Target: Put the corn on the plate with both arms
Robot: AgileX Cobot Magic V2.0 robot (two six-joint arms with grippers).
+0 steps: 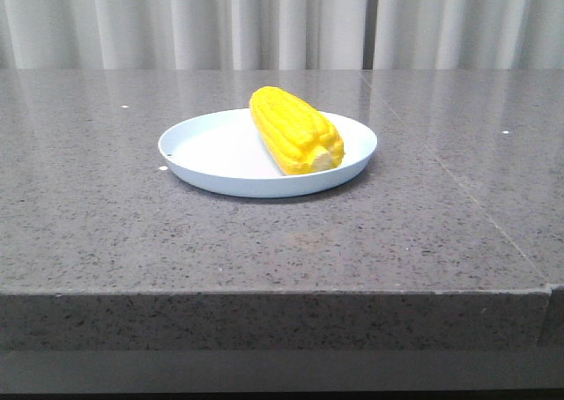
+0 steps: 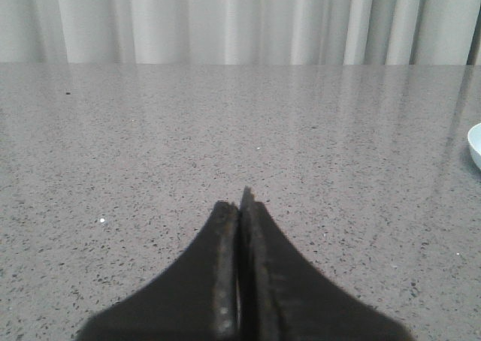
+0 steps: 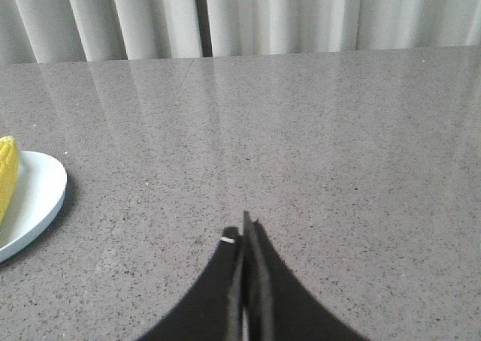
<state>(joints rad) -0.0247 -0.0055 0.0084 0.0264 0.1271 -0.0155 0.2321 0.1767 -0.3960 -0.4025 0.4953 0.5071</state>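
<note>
The yellow corn (image 1: 295, 129) lies on the right half of the pale-blue plate (image 1: 211, 153) in the middle of the table, its pale stub end toward the front. Neither gripper shows in the front view. My left gripper (image 2: 240, 202) is shut and empty over bare table, with the plate's rim (image 2: 475, 144) at the edge of its view. My right gripper (image 3: 244, 228) is shut and empty over bare table. The plate (image 3: 34, 198) and a bit of the corn (image 3: 6, 172) sit at the edge of its view, well apart from the fingers.
The grey speckled stone table (image 1: 282, 233) has its front edge near the camera. A seam (image 1: 476, 202) runs through its right part. White curtains (image 1: 264, 21) hang behind the table.
</note>
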